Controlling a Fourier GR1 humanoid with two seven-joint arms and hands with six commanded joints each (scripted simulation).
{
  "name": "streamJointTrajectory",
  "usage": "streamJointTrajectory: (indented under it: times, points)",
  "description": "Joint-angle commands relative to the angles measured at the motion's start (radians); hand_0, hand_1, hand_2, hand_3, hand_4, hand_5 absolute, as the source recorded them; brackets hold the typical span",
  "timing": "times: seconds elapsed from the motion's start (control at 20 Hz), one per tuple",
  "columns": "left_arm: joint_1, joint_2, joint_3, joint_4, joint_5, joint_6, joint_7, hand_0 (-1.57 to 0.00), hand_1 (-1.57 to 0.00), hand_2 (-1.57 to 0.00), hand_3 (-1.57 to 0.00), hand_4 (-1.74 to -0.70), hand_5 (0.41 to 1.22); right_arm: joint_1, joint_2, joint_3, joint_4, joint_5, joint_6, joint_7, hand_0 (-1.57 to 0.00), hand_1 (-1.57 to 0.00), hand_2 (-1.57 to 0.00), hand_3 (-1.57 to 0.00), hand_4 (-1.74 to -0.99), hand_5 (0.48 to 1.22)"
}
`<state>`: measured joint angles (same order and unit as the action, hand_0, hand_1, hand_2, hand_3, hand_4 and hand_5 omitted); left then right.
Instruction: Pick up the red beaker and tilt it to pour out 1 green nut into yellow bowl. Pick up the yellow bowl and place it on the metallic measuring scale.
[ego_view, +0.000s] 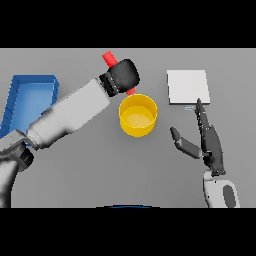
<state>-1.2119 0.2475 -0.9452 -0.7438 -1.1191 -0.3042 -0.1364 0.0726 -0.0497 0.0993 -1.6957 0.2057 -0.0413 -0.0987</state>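
I read this as the pour step. My left hand (124, 75) is clenched round the red beaker (108, 59), tilted just behind the yellow bowl (137, 115). Metallic scale (187, 86) sits right of the bowl; my right hand (209, 142) rests open near it. No green nut visible; next, I'd tip further.
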Motion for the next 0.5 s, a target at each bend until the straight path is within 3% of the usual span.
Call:
streamJointTrajectory:
  times: [0.0,0.45]
  points:
    - [-0.004,0.001,-0.021,0.004,-0.019,-0.006,-0.005,-1.57,-1.57,-1.57,-1.55,-1.74,1.221,0.009,0.002,0.002,-0.002,-0.006,0.005,-0.008,0.0,0.0,0.0,0.0,-1.152,0.567]
    - [-0.072,-0.035,-0.169,0.054,-0.172,0.034,-0.047,-1.57,-1.57,-1.57,-1.57,-1.73,1.221,0.013,0.007,0.007,-0.01,-0.004,0.005,-0.006,0.0,0.0,0.0,0.0,-1.135,0.58]
